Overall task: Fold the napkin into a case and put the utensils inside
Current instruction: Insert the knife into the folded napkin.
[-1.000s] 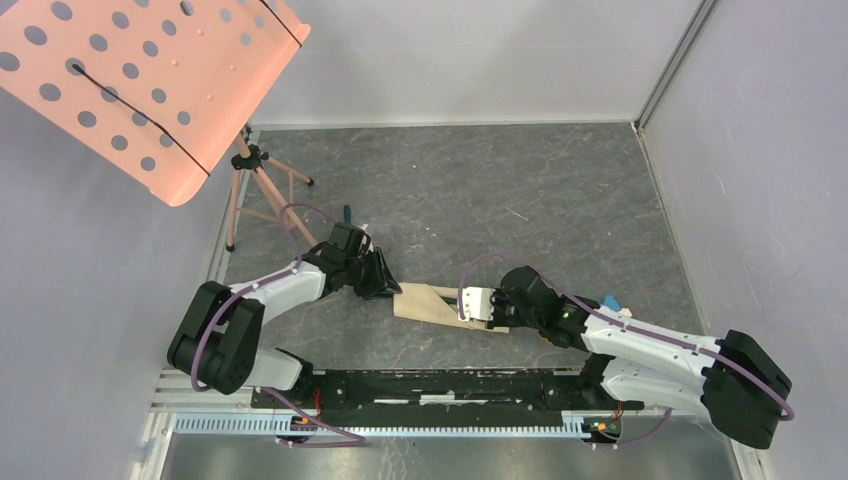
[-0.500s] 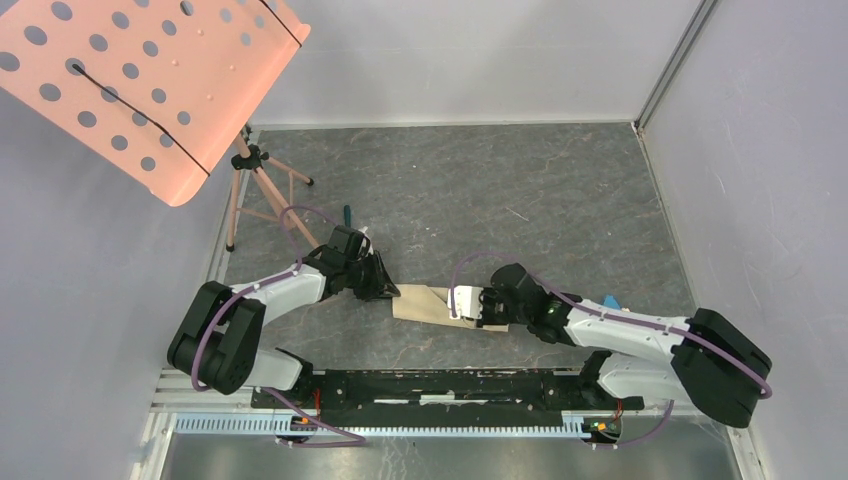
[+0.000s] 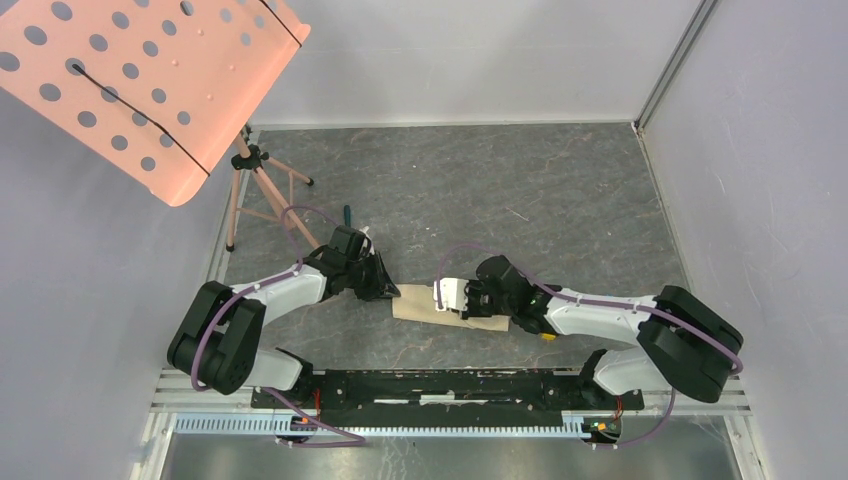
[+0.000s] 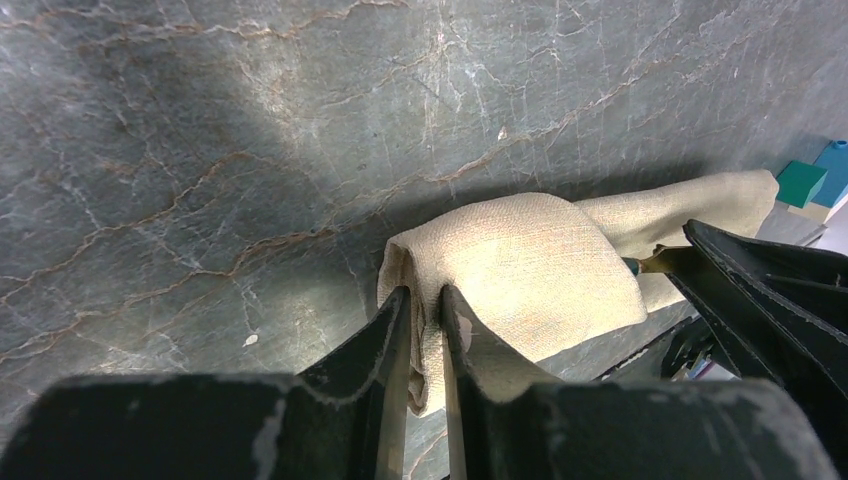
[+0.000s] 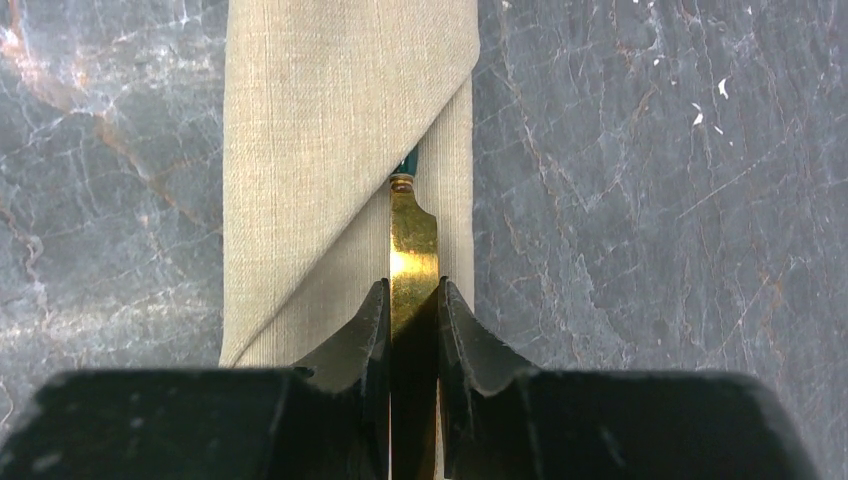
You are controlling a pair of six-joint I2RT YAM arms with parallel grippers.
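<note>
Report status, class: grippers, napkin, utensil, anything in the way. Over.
Left gripper shut on napkin end. Right gripper shut on gold utensil, handle tucked under the diagonal flap. Nothing seen blocking the pocket.

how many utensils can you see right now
1 for certain: a gold utensil held by the right gripper, its teal handle tucked into the napkin. A dark teal stick beyond the left arm may be a second.

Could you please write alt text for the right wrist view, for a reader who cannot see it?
The right gripper is shut on the gold blade of a utensil, whose teal handle end is tucked under the diagonal fold of a beige napkin. The napkin lies folded into a narrow strip on a grey marbled table.
</note>
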